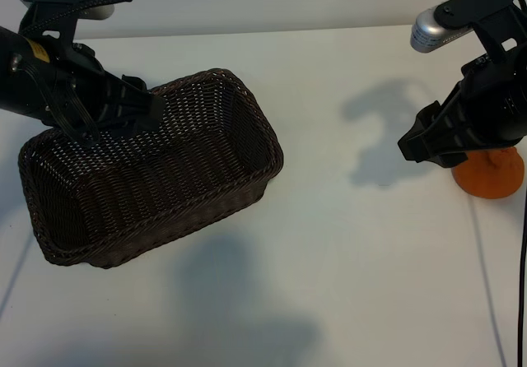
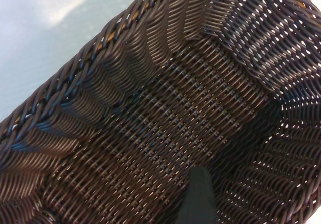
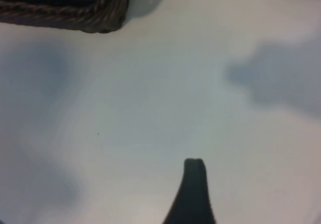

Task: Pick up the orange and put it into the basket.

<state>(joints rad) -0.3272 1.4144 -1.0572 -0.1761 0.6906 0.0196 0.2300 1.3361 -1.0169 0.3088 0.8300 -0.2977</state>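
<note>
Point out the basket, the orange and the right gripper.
basket (image 1: pixel 247 104): exterior view, braided rim at the far corner.
orange (image 1: pixel 492 176): exterior view, visible part under the right arm.
right gripper (image 1: pixel 414 143): exterior view, fingertip end, hanging over the table.

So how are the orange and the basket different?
The basket is dark brown and woven. The orange is bright orange with plain skin.
The basket is much bigger. The orange is small.
The basket is a long box shape with rounded corners. The orange looks rounded, though half hidden.
The basket sits under the left claw. The orange sits behind the right claw.
Both rest on the white table, and neither claw holds anything.
</note>
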